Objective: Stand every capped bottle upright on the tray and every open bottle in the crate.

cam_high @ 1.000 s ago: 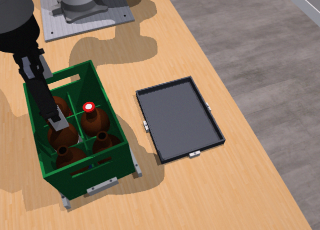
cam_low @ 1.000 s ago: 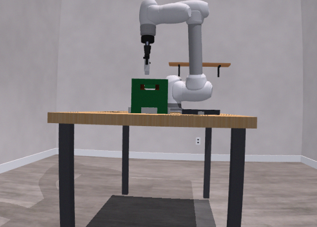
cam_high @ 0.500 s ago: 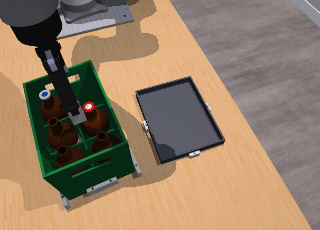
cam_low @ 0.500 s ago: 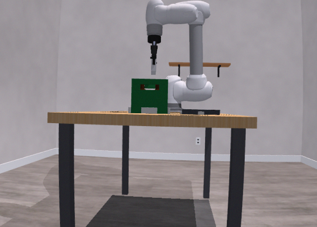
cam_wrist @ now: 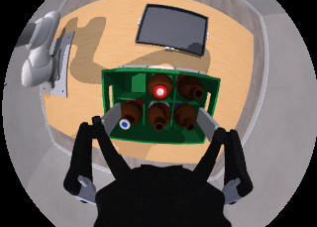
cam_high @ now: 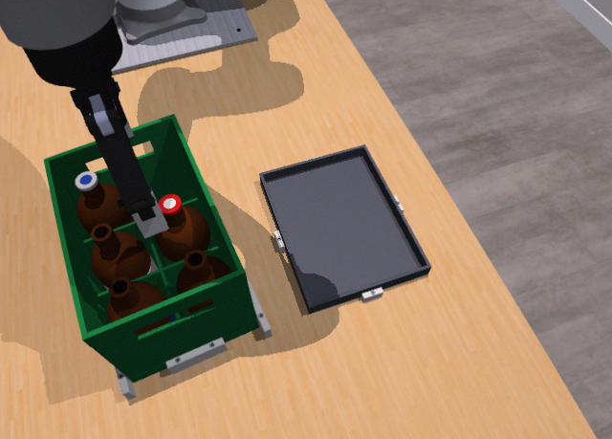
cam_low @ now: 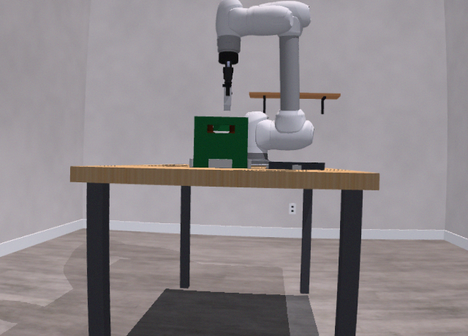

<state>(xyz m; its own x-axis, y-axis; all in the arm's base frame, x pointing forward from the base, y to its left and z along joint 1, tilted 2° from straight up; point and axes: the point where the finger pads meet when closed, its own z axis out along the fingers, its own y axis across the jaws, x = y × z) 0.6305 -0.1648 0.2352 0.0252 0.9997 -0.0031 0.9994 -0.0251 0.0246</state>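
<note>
My gripper (cam_high: 141,177) (cam_low: 227,105) (cam_wrist: 159,112) is open and empty, above the green crate (cam_high: 227,311) (cam_low: 221,147) (cam_wrist: 149,137), its fingers spread along the crate's length. A brown bottle with a white-and-blue cap (cam_high: 85,180) (cam_wrist: 131,109) and one with a red-and-white cap (cam_high: 182,234) (cam_wrist: 159,82) stand in the crate. Three open brown bottles (cam_high: 119,258) (cam_high: 133,300) (cam_high: 198,276) also stand there, and show in the wrist view (cam_wrist: 159,112) (cam_wrist: 184,114) (cam_wrist: 189,85). One compartment, beside the red-capped bottle, is empty. The dark tray (cam_high: 340,217) (cam_low: 279,165) (cam_wrist: 173,29) holds nothing.
Grey blocks (cam_high: 196,355) flank the crate's base, and small white blocks (cam_high: 372,294) flank the tray. The crate's walls rise around the bottles. The robot's base plate (cam_high: 197,49) (cam_wrist: 59,73) lies behind the crate. A shelf (cam_low: 295,95) hangs on the back wall.
</note>
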